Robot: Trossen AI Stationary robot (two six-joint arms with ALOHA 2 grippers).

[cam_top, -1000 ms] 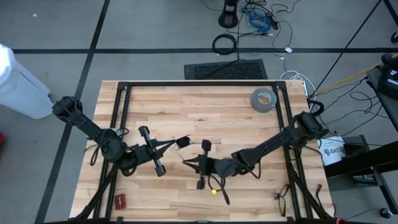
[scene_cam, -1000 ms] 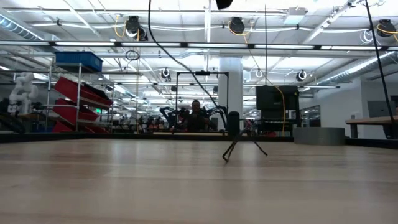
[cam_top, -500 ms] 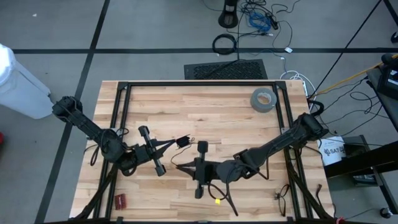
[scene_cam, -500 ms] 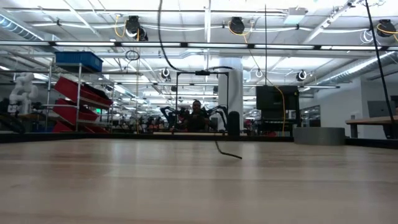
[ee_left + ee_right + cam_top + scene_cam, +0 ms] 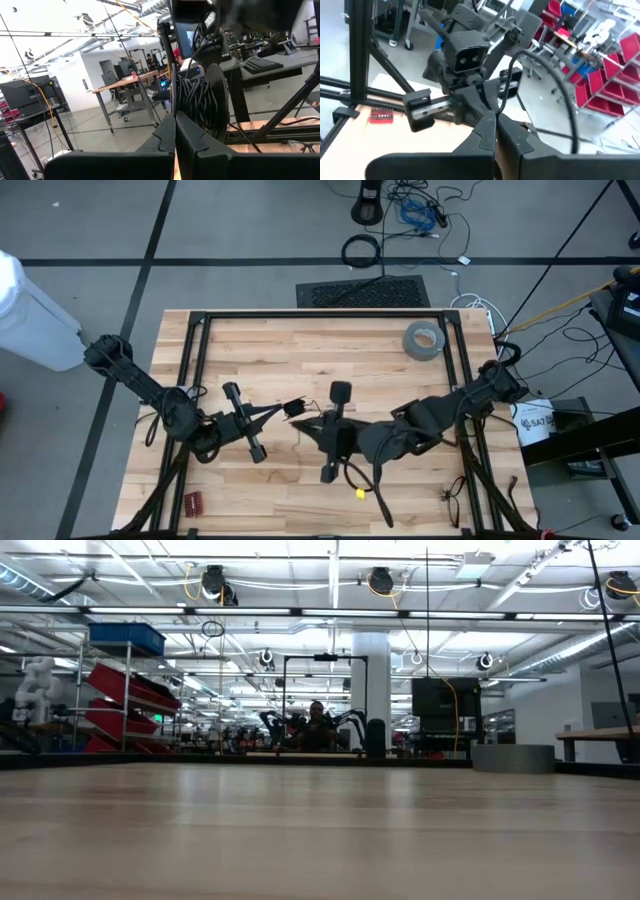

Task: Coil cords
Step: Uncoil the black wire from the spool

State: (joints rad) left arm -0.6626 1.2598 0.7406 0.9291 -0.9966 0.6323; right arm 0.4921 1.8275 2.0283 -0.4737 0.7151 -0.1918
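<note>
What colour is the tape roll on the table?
Grey; the tape roll shows best in the high view, near the table's far right corner.

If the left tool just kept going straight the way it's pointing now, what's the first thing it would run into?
Most likely the right tool. In the high view, the left tool points across the table middle toward the right arm, its fingers shut on the rim of a black cord spool. The right wrist view shows them face to face, though height is unclear.

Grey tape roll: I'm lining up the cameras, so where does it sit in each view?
High view: grey tape roll, table's upper right.
Low view: probably the grey cylinder, right.
Left wrist view: not in it.
Right wrist view: not in it.
Shared landmark: black table frame.
</note>
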